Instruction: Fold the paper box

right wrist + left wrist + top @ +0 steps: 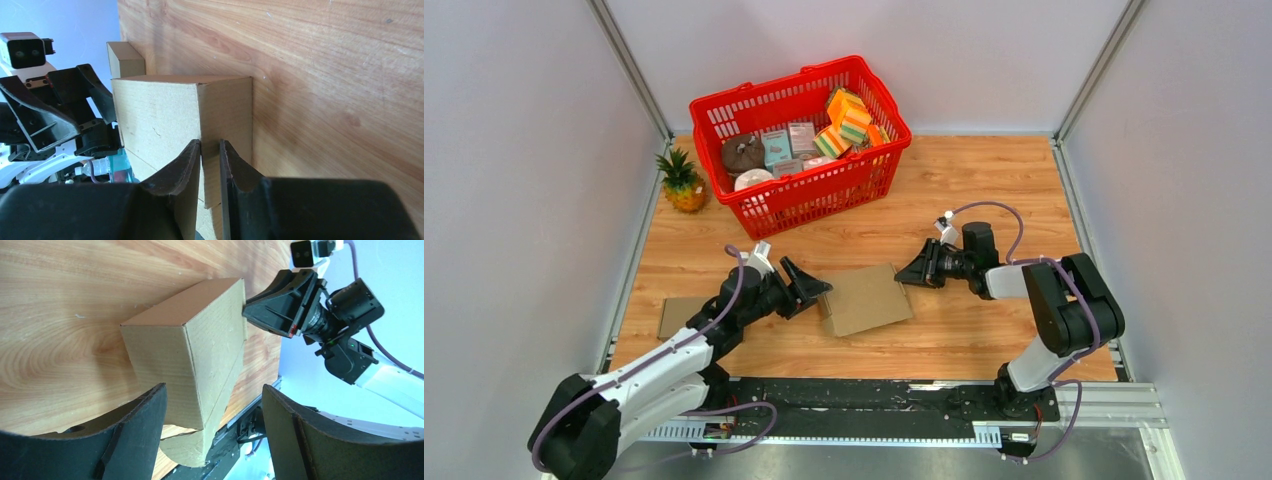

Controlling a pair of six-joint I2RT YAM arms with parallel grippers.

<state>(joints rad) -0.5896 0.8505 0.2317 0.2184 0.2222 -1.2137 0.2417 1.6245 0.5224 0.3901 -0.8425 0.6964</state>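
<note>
bench edge: both arms are mounted on a black rail (874,400) at the near side of the wooden bench (984,190).
other cardboard box: a separate box stands at the near left, beside the left arm and well apart from the box.
left hand: the left hand (812,292) is wide, its fingers (145,425) spread on either side of the box's left end, with a gap on both sides and nothing held.
paper box: the paper box (864,298) sits mid-bench between the two hands; it is plain brown with its sides standing up, and a loose flap hangs at the end facing the left hand.
right hand: the right hand (908,273) is narrow, pinching a thin cardboard edge at the box's far right corner; its fingers (182,167) are nearly together.
pineapple: a small pineapple (684,185) stands at the far left, just beside the basket.
basket: a red basket (824,195) at the far centre holds striped sponges (849,120), small boxes and round items.
</note>
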